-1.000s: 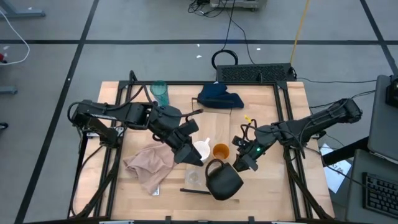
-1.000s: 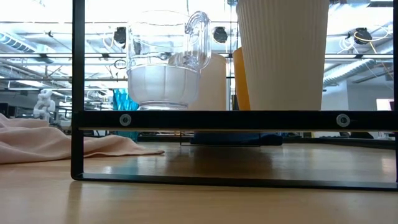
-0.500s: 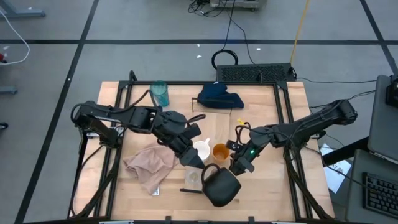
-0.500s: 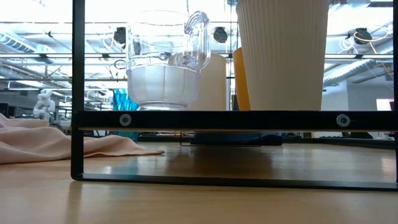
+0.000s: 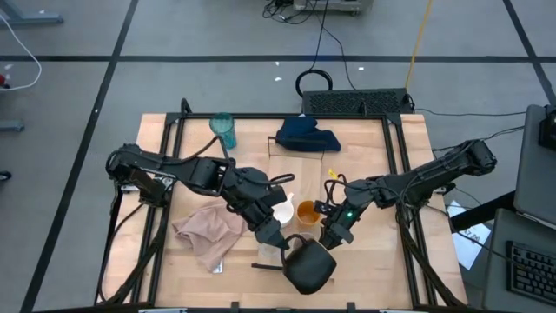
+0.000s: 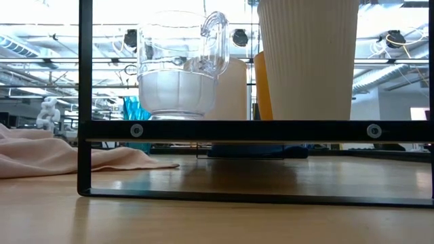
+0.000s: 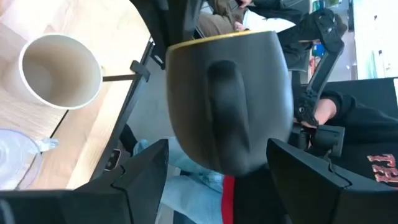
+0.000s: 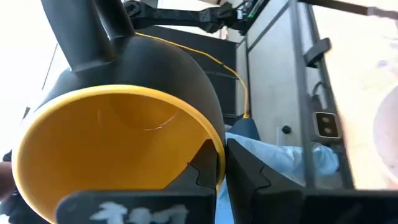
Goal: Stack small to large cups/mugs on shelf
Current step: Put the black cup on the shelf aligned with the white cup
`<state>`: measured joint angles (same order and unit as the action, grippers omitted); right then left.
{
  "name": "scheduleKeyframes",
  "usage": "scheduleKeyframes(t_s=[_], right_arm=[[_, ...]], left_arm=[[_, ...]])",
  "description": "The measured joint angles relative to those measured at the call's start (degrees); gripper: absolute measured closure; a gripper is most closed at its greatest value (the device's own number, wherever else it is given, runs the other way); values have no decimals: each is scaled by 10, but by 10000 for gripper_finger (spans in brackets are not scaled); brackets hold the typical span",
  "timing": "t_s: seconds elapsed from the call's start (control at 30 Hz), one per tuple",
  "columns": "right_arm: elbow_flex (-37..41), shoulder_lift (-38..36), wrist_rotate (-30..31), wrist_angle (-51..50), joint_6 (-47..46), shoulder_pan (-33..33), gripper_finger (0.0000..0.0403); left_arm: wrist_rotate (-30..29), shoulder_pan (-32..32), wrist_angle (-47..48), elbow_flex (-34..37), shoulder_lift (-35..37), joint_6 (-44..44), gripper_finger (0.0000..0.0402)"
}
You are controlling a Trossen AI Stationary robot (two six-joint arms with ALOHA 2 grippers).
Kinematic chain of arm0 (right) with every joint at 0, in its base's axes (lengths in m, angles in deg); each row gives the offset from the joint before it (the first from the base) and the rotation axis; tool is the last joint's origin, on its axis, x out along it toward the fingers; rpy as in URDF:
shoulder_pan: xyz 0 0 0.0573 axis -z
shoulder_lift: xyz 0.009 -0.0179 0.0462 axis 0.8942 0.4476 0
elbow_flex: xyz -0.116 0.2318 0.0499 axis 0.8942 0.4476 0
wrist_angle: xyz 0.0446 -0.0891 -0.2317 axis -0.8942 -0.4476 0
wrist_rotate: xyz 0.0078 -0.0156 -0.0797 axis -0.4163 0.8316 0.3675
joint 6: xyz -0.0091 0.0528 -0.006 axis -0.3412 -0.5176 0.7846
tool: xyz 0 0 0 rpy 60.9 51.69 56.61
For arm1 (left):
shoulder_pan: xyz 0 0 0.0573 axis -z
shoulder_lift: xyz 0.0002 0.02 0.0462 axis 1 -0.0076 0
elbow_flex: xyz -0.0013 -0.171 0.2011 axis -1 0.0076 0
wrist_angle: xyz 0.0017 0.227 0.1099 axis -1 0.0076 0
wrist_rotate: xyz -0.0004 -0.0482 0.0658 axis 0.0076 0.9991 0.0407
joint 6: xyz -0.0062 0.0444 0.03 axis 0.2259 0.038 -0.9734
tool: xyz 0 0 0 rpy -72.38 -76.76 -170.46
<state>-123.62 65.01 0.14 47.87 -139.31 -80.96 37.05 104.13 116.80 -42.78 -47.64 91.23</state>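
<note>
Dark glaze outside and yellow inside mark the mug (image 5: 308,263) that both arms meet over, near the front middle of the table (image 5: 382,269). The right hand (image 5: 328,236) grips its rim: in the right wrist view one finger lies inside the yellow bowl (image 8: 118,149) and the other outside, closed on the wall. The mug is tipped, its mouth turned toward this hand.

The left hand (image 5: 276,239) sits at the mug's other side, facing its handle. In the left wrist view the two fingers (image 7: 146,171) stand spread apart, with the handle (image 7: 227,112) between them and no contact showing.

Just behind the right hand stands the small orange cup (image 5: 307,211), and beside that, under the left arm, the white mug (image 5: 281,209). The tiny clear cup (image 5: 270,251) lies close under the left hand; in the low view it (image 6: 180,68) stands on the shelf (image 6: 254,130) next to a ribbed beige cup (image 6: 308,57).

Well beyond the left hand, at the table's far edge, stands the tall teal tumbler (image 5: 224,130). A pink cloth (image 5: 208,230) lies to that hand's outer side, and a dark blue cloth (image 5: 307,136) sits far back.
</note>
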Motion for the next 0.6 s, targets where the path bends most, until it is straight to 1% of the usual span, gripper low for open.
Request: scheduleKeyframes(t_s=[0.17, 0.6], right_arm=[[0, 0, -5, 2, -5, -5, 400], [0, 0, -7, 5, -3, -4, 400]], left_arm=[[-1, 0, -4, 0, 2, 2, 128], [-34, 0, -4, 0, 1, 2, 128]])
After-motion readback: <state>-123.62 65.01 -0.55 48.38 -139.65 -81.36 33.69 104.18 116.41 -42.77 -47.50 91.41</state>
